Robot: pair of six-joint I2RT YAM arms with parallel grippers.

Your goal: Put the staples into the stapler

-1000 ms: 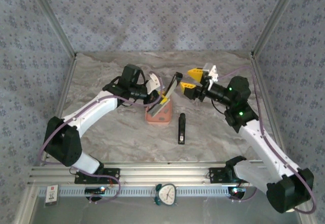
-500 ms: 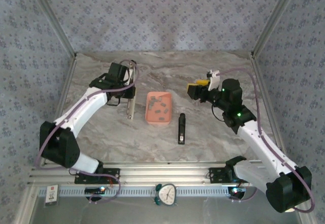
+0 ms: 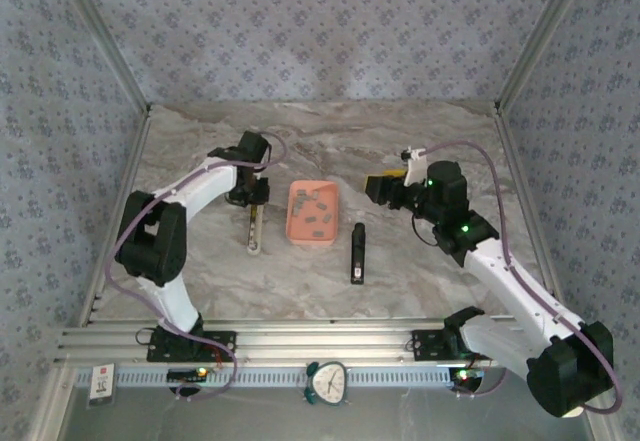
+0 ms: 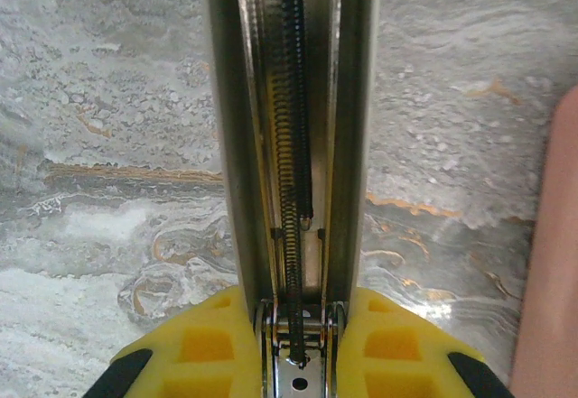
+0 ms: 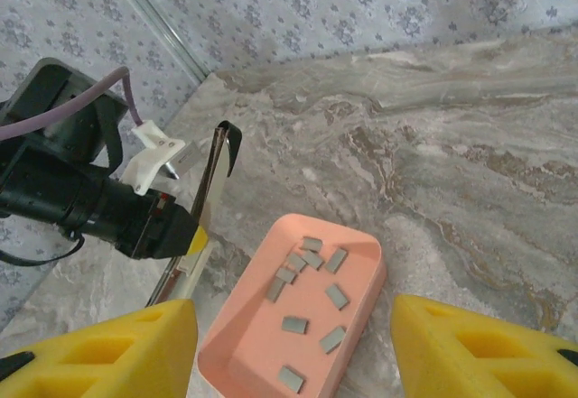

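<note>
Marble tabletop. Salmon tray at centre. Left end effector, at the tray's 9 o'clock, is clenched on the silver stapler, which extends toward 6 o'clock. The left wrist view adds its open magazine and spring. Black stapler at the tray's 4 o'clock. Right end effector, at 2 o'clock, is released, grasping nothing. The right wrist view resolves the staples, loose inside the tray.
</note>
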